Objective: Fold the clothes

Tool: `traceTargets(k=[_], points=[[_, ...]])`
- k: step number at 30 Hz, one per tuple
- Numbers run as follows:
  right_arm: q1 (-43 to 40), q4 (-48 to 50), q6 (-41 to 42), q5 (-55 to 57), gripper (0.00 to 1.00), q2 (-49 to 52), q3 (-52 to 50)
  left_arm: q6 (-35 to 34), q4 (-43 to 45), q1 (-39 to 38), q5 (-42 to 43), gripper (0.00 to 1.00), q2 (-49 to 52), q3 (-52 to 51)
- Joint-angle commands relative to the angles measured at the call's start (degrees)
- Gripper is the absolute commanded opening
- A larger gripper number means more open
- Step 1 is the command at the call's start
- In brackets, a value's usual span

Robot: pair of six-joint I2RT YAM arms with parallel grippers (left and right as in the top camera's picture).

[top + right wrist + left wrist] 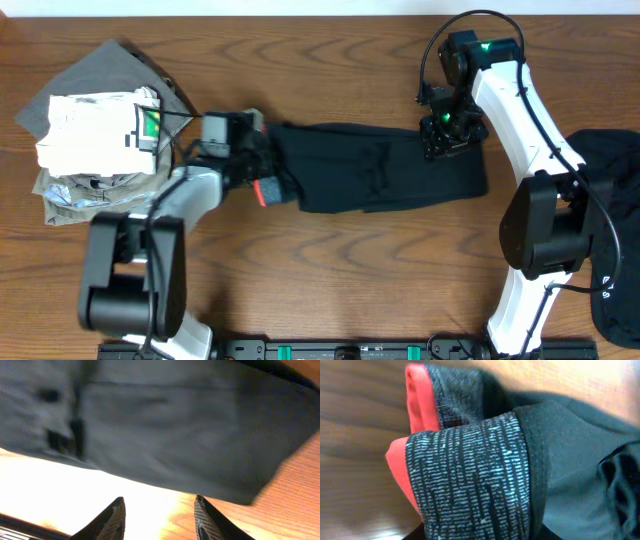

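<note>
On the brown table (340, 290), the left arm (190, 195) goes up from its base and then bends to the right. The left gripper (248, 150) sits at the waistband end of the black trousers (380, 175). Its camera is very close to the grey waistband (465, 485) and its red edge (420, 400), which are bunched up and folded over. The fingers of this gripper are a little apart.

The right arm (520, 110) goes up the right side of the table, then bends back to the left and down. The right gripper (452, 138) hangs at the top edge of the trousers, near their right end. Its two fingers (112, 520) are apart, with only table between them.

The trousers lie flat in the middle of the table. Their long way runs left to right, with the waistband on the left and the legs on the right. A pile of grey and white clothes (95, 140) sits at the left end of the table. A black garment (615, 220) lies at the right edge, beside the right arm.
</note>
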Motion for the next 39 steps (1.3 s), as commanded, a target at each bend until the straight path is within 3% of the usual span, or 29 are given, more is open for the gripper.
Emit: traceTargets(k=[1,6,12,16,21,39], points=[[-0.2,-0.1,0.6,0.2,0.43,-0.2,0.1,3.6,-0.7,2.6,-0.9,0.36,-2.4,0.0],[-0.2,-0.1,0.6,0.2,0.43,-0.2,0.1,6.0,-6.1,4.7,-5.7,0.34,-3.5,0.9],[-1.2,0.4,1.1,1.8,0.42,-0.2,0.1,8.4,-21.3,5.3,-6.7,0.31,-5.6,7.9],[-3.2,1.6,5.7,5.9,0.42,-0.2,0.2,10.4,-28.6,5.4,-7.3,0.32,-6.7,14.0],[-7.2,4.5,7.3,6.4,0.43,-0.2,0.2,11.0,-37.3,5.9,-14.8,0.31,-6.9,21.1],[-11.7,5.0,7.9,6.3,0.43,-0.2,-1.4,12.2,-46.7,7.5,-15.7,0.32,-6.3,27.6]])
